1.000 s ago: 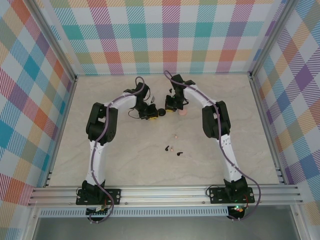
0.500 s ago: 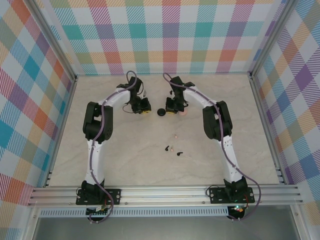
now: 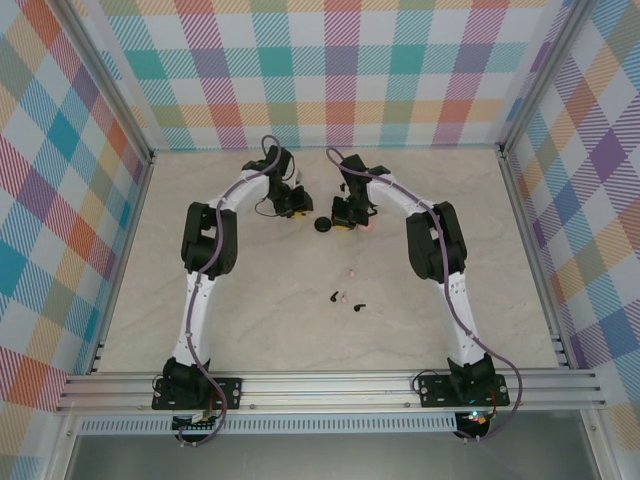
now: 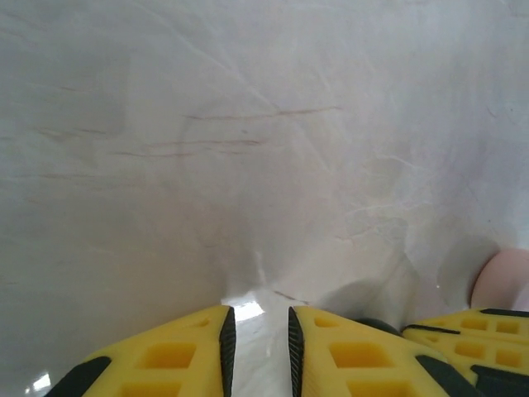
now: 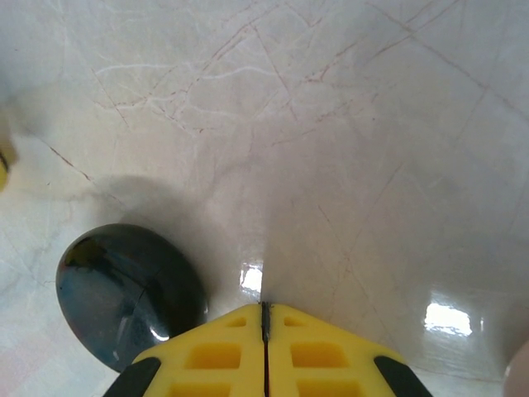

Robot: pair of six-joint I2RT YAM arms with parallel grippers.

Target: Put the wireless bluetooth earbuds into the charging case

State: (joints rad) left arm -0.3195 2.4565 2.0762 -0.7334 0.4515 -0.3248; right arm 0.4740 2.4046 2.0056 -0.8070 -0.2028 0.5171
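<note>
Showing right pincer pressed together beside the black puck, left pincer slightly apart; earbuds loose on the tabletop, well back toward the bases, nearer the right pincer, stem directions too small to tell.

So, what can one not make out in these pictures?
- Earbuds, top view: too small to tell left buds from right.
- Pink puck, left wrist view: cut off by the right edge.
- Black puck, right wrist view: lower right part hidden by the right gripper; open or closed, unclear.
</note>
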